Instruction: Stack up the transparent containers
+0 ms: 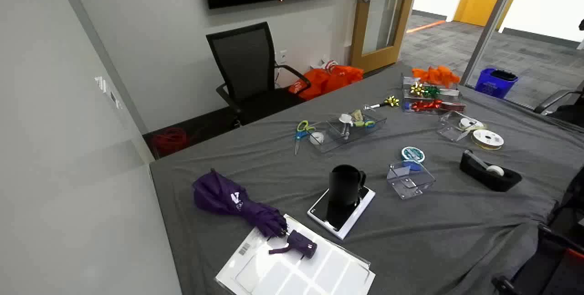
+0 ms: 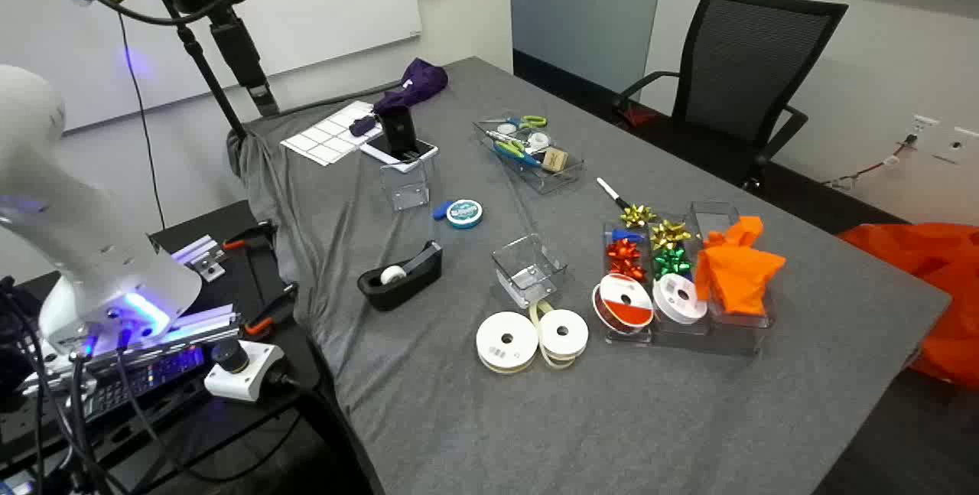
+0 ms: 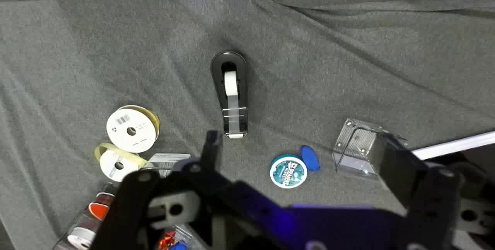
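One transparent container stands beside the black-screened device; it shows in both exterior views (image 1: 409, 184) (image 2: 408, 190) and in the wrist view (image 3: 359, 145), where the right finger covers part of it. Another transparent container stands by the ribbon spools in both exterior views (image 1: 451, 124) (image 2: 528, 275); in the wrist view (image 3: 170, 161) the left finger hides part of it. The two stand apart. My gripper (image 3: 305, 153) is wide open with nothing between its fingers, above the table. In an exterior view the black gripper (image 2: 252, 86) hangs at the upper left.
A tape dispenser (image 3: 232, 95) and white ribbon spools (image 3: 132, 131) lie nearby. A round mint tin (image 3: 289, 171) touches a blue oval object (image 3: 310, 158). A black mug (image 1: 346, 183) stands on the device (image 1: 335, 213). Trays hold scissors (image 2: 516, 151) and bows (image 2: 669, 258).
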